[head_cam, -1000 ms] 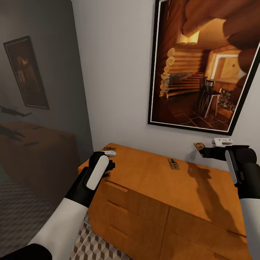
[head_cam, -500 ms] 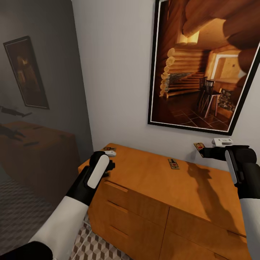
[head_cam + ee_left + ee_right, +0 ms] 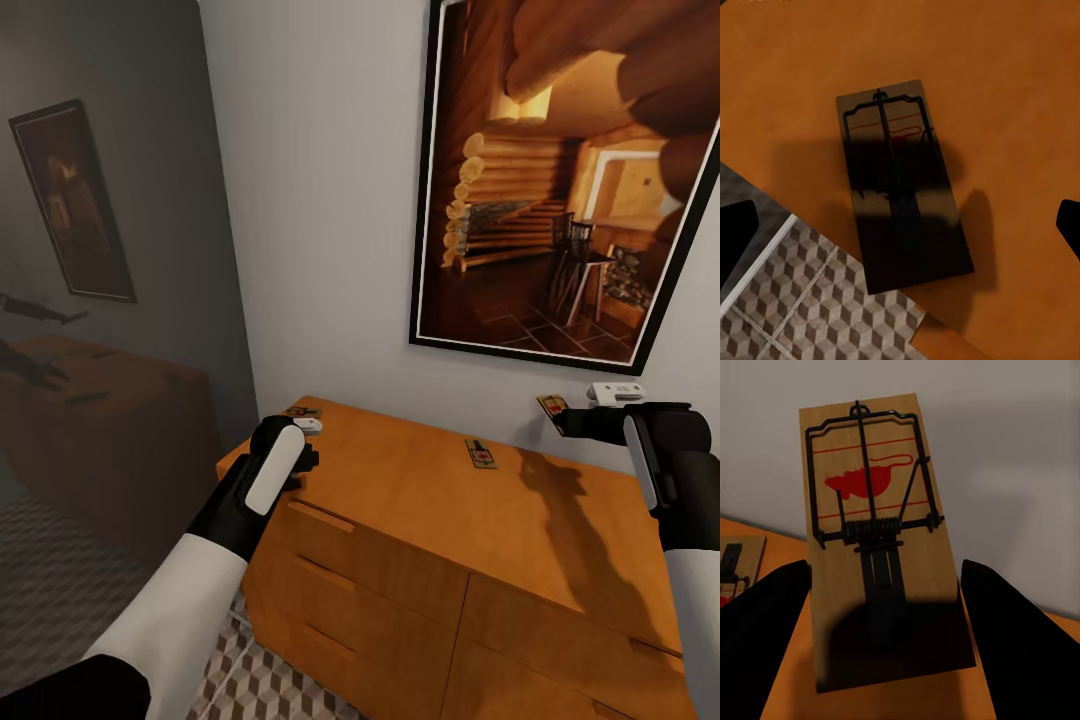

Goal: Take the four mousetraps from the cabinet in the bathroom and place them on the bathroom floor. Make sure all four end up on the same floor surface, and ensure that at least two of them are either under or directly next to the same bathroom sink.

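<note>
The orange-brown cabinet (image 3: 430,500) stands against the wall. One mousetrap (image 3: 303,411) lies at its top's left corner, one end at the edge (image 3: 904,195). My left gripper (image 3: 297,445) hovers over this trap, open, its dark fingertips (image 3: 735,240) wide apart on either side (image 3: 900,232). A second mousetrap (image 3: 481,454) lies mid-top (image 3: 735,566). My right gripper (image 3: 562,418) is shut on a third mousetrap (image 3: 551,407), held in the air above the cabinet's right part; the trap's wooden base (image 3: 881,547) sits between the fingers (image 3: 1020,645). The cube-patterned bathroom floor (image 3: 260,690) shows below the cabinet (image 3: 787,300).
A large framed picture (image 3: 570,180) hangs on the wall above the cabinet. To the left, a dim mirror-like wall panel (image 3: 100,400) repeats the cabinet and a frame. Drawer fronts with bar handles (image 3: 320,515) face me.
My left arm has edged slightly to the right over the cabinet's corner. The right gripper and its trap have stayed in place.
</note>
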Controlling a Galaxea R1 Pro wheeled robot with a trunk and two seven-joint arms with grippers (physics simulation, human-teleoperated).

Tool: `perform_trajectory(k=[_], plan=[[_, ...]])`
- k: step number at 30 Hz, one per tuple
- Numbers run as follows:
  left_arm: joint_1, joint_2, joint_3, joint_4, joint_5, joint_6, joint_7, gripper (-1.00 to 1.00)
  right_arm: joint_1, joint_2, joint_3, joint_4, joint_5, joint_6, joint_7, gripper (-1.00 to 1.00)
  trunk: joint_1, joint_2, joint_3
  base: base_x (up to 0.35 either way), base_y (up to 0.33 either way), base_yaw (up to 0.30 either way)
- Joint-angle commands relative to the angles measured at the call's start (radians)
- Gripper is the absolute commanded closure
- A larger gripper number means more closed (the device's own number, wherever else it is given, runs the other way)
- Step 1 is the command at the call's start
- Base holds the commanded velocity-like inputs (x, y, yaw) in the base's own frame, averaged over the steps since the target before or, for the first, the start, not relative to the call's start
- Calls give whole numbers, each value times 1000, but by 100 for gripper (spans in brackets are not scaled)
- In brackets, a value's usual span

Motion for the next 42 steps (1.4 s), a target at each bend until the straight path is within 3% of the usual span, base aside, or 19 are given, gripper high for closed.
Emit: perform_trajectory(k=[1, 11, 24, 42], plan=[[-1, 0, -1, 0, 10, 3, 10, -100, -1, 0, -1, -1, 7, 4, 8, 100, 0, -1, -1, 0, 0, 0], [-6, 0, -1, 5, 12, 2, 10, -100, -1, 0, -1, -1, 6, 4, 8, 100, 0, -1, -1, 0, 0, 0], [-40, -4, 1, 97, 11, -4, 1, -100, -1, 0, -2, 0, 3, 4, 9, 100, 0, -1, -1, 0, 0, 0], [-52, -7, 3, 113, 13, -17, 0, -100, -1, -2, -3, 1, -2, 4, 11, 100, 0, -1, -1, 0, 0, 0]])
